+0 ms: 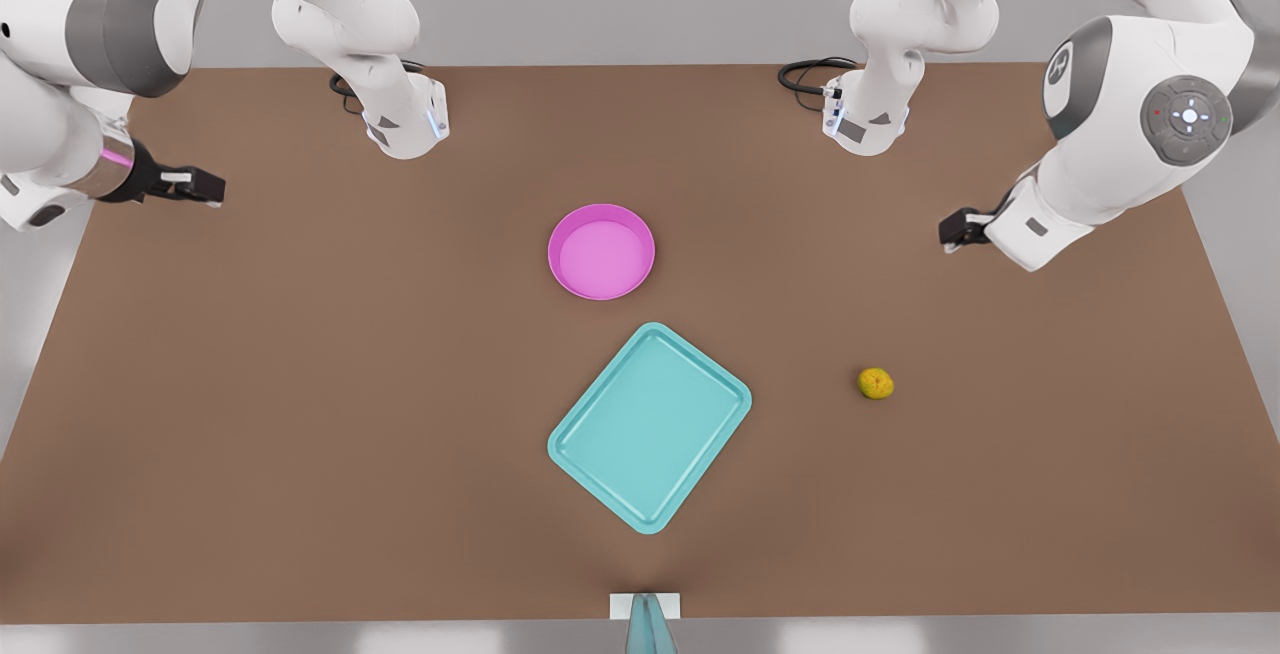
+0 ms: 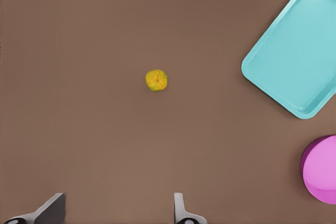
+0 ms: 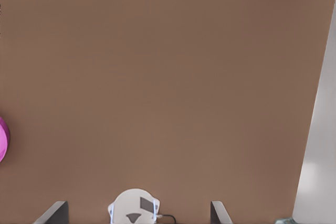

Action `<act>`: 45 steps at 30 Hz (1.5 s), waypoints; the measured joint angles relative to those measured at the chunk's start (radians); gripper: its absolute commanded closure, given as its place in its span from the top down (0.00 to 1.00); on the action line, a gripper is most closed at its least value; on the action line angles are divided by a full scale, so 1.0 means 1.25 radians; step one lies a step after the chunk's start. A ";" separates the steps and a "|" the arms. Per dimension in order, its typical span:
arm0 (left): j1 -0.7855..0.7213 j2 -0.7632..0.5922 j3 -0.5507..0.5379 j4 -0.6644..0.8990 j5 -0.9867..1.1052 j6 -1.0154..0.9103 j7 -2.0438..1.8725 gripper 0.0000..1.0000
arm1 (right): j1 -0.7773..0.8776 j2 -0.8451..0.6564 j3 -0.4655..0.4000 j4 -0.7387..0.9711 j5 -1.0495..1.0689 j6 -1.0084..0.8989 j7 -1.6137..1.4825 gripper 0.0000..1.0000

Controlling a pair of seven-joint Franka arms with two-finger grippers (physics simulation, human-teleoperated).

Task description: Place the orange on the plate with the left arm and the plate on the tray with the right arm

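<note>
Matte brown counter. Bumpy round orange lying loose toward front view's right, well apart from tray. Round pink plate, low rim, just beyond rounded-corner teal tray, not touching. Left hand hovering high near orange, fingers spread, empty. Right hand parked at front view's left, fingers apart, empty.

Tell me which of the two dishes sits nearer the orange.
The teal tray. Its corner comes closer to the orange than the round pink plate, which lies farther back toward the arm bases.
</note>
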 measured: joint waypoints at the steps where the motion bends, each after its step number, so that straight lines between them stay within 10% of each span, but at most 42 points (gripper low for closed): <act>1: 0.000 0.001 0.000 0.000 0.000 0.005 -0.003 1.00 | 0.001 0.000 0.000 0.000 0.000 0.006 -0.001 1.00; 10: 0.013 0.338 0.000 -0.071 -0.002 0.244 -0.021 1.00 | 0.003 0.026 0.000 0.010 -0.001 0.029 -0.005 1.00; 18: 0.023 0.379 0.000 -0.225 0.002 0.557 -0.018 1.00 | -0.005 0.053 0.000 0.012 0.003 0.034 -0.006 1.00; 41: 0.031 0.483 0.000 -0.249 0.002 0.656 0.091 1.00 | -0.003 0.056 0.000 0.011 0.010 0.035 -0.003 1.00; 43: 0.030 0.481 0.000 -0.249 0.002 0.657 0.094 0.78 | -0.002 0.056 0.000 0.011 0.010 0.035 -0.003 1.00; 45: 0.030 0.480 0.000 -0.249 0.003 0.657 0.097 0.78 | -0.002 0.056 0.000 0.011 0.010 0.035 -0.003 1.00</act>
